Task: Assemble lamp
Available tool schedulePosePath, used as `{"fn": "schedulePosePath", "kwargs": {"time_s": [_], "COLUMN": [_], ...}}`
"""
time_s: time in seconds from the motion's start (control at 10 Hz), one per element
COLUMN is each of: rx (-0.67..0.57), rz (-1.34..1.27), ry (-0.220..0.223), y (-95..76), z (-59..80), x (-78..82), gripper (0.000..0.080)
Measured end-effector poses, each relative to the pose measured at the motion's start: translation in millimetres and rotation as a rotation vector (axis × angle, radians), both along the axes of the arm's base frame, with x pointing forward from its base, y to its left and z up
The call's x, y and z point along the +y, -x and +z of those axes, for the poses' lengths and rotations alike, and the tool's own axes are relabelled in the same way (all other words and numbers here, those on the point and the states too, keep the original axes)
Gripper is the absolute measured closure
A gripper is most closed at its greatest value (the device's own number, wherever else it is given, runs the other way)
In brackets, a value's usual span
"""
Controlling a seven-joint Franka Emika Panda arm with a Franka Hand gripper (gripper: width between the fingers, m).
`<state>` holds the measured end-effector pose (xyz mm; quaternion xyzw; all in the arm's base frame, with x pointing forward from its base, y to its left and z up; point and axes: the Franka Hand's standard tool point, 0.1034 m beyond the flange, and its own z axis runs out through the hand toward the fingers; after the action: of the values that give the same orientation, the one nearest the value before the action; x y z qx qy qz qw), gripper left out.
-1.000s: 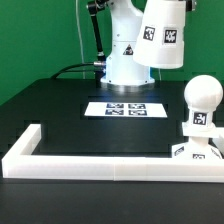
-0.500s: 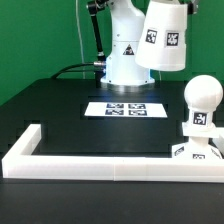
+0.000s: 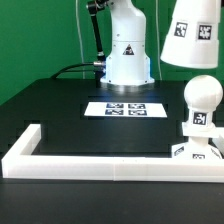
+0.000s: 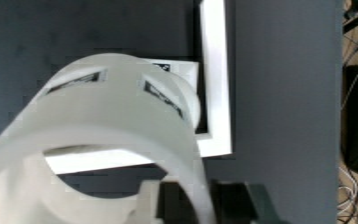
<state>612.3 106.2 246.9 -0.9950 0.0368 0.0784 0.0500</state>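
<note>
At the exterior view's left, the long low white border rail (image 3: 60, 160) edges the black table (image 3: 60, 105); mid-table lies the flat white marker board (image 3: 127, 108) before the white robot arm base (image 3: 127, 55). Further right, the large tapered matte white cone shade (image 3: 191, 32) hangs high in the air; the wrist view shows the shade's wall (image 4: 114, 130) clamped in the gripper (image 4: 179, 200). Below it, the small round white bulb (image 3: 201, 100) already sits in the low angular white base block (image 3: 195, 150). Lowering the shade over the bulb appears to be what remains.
</note>
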Motion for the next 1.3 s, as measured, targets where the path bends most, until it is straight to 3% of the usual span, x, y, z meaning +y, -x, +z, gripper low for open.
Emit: {"fn": "schedulePosePath", "kwargs": {"time_s": [0.3, 0.8, 1.3], "rx": [-0.002, -0.02, -0.034], "rz": [0.004, 0.012, 0.008], "ry": [0.003, 0.001, 0.02], "y": [3.1, 4.1, -4.9], "z": [-16.1, -21.4, -62.1], "x": [4.4, 1.3, 4.7], "gripper": [0.0754, 0.0754, 0.0754]}}
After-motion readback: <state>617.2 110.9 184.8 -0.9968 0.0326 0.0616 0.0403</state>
